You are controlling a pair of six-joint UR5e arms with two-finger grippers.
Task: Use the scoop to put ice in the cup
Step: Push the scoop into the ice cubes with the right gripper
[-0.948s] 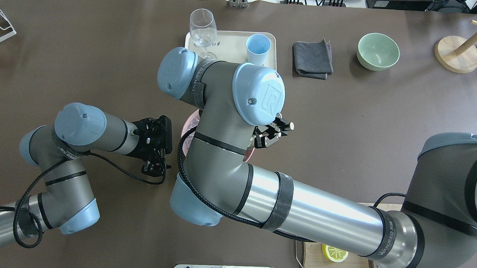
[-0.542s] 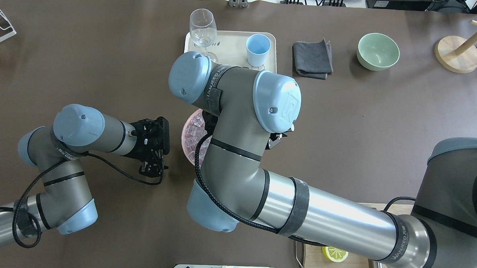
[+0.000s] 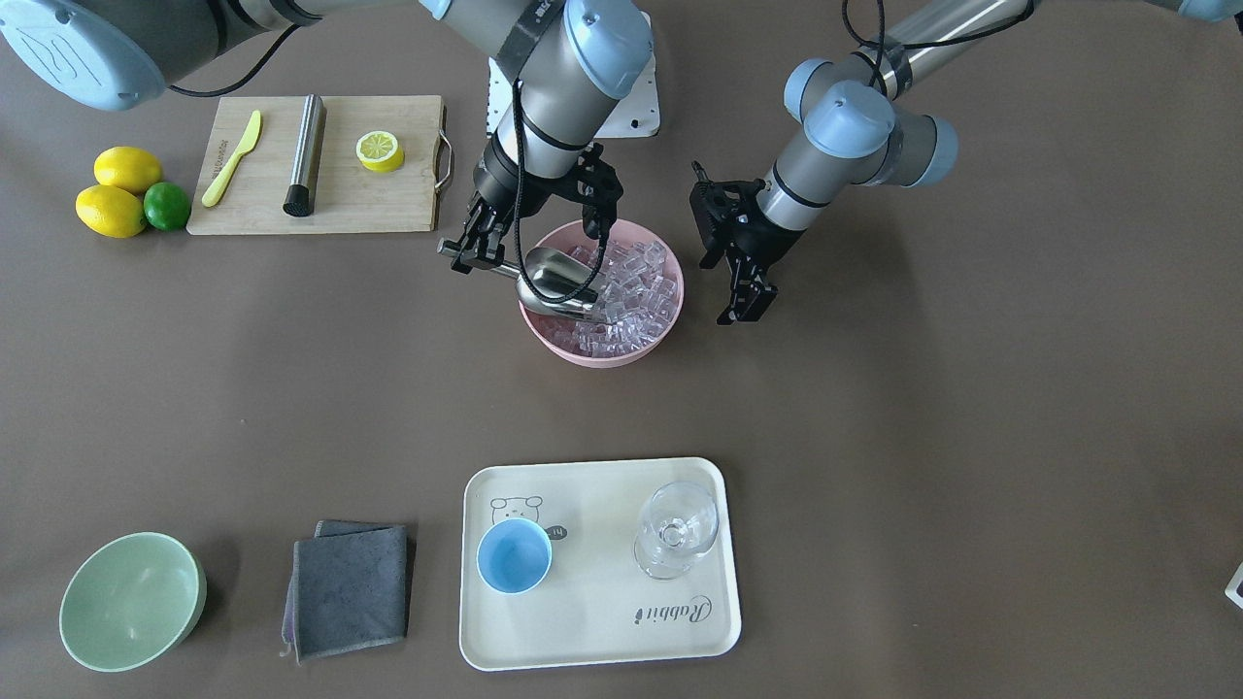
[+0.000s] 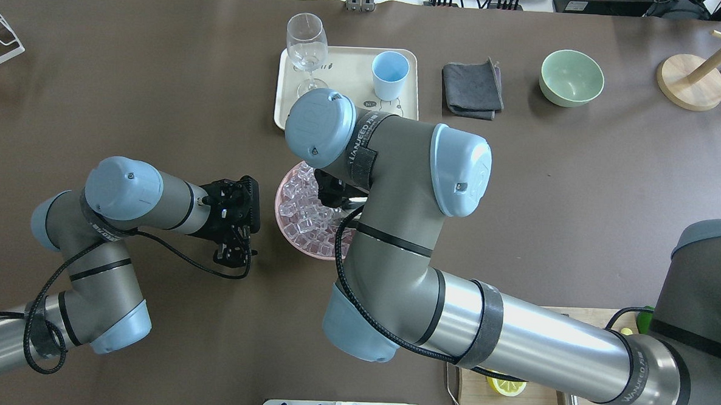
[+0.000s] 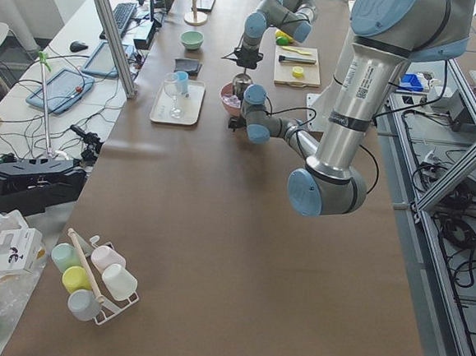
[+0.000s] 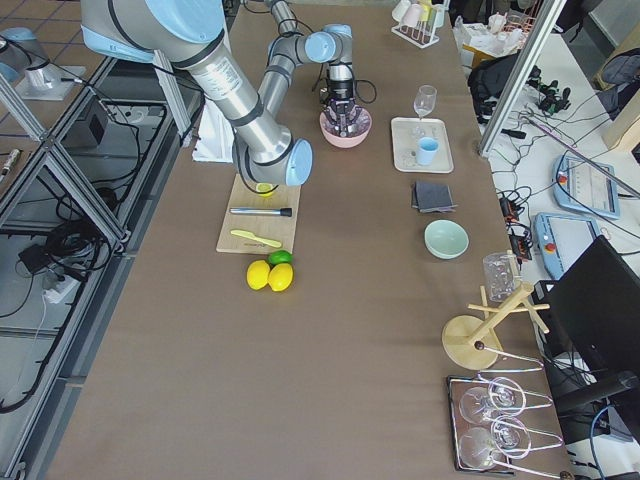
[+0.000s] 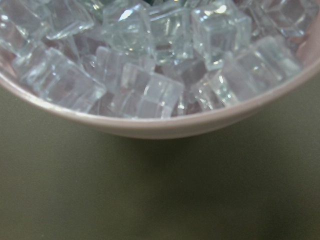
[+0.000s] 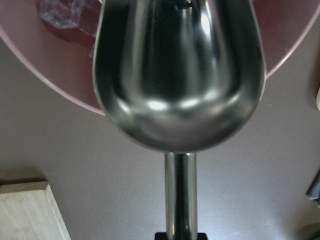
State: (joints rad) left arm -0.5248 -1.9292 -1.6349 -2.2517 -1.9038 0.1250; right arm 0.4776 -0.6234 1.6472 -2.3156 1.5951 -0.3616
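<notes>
My right gripper (image 3: 478,245) is shut on the handle of the steel scoop (image 3: 555,279). The scoop lies tilted over the pink bowl (image 3: 592,354), its mouth against the ice (image 3: 633,289). In the right wrist view the scoop's trough (image 8: 180,75) looks empty. In the overhead view the right arm hides the scoop; ice (image 4: 298,207) shows in the bowl (image 4: 277,206). My left gripper (image 3: 740,277) is open and empty beside the bowl; its camera looks at ice (image 7: 150,65). The light-blue cup (image 3: 514,555) stands empty on the cream tray (image 3: 602,621), also in the overhead view (image 4: 390,73).
A stemmed glass (image 3: 675,529) shares the tray. A grey cloth (image 3: 350,587) and a pale green bowl (image 3: 131,602) lie beside it. A cutting board (image 3: 388,199) carries a steel cylinder (image 3: 305,153), a lemon half and a yellow knife; lemons and a lime (image 3: 167,206) lie next to it.
My right arm's wrist has swung to the right in the overhead view, uncovering more of the ice bowl; its gripper has gone under the arm. The left arm has barely moved.
</notes>
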